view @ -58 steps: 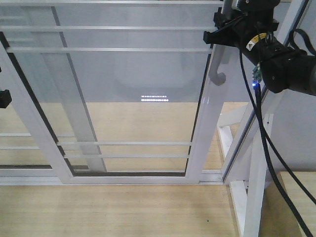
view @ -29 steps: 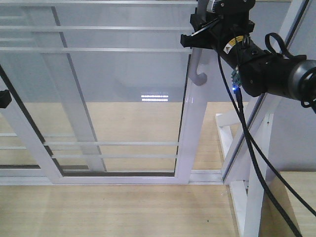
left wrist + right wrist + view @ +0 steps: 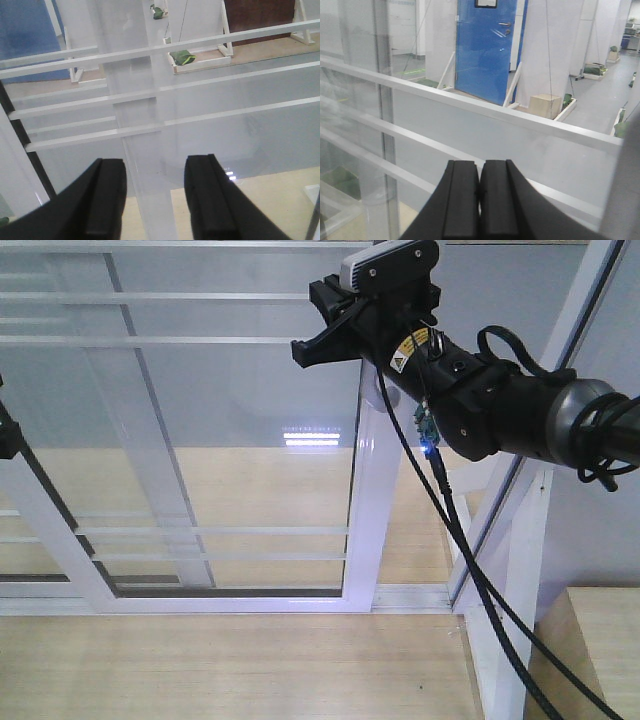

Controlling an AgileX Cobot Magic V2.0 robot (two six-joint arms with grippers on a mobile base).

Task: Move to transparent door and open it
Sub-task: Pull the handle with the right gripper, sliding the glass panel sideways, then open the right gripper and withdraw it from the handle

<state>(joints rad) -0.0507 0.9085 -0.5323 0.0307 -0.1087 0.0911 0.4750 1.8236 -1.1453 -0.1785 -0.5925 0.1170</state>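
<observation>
Glass of the transparent door (image 3: 220, 430) lies just beyond the right jaws, pressed together; left jaws stand apart.

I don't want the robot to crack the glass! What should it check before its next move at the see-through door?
1. Right gripper shut, nothing between its fingers: ok.
2. Right gripper actually touching the transparent door: cannot tell.
3. Left gripper open, only facing the glass: ok.
4. Gap to the right of the door, partly open: ok.
5. Black cables hang across that gap and might snag: not ok.
</observation>
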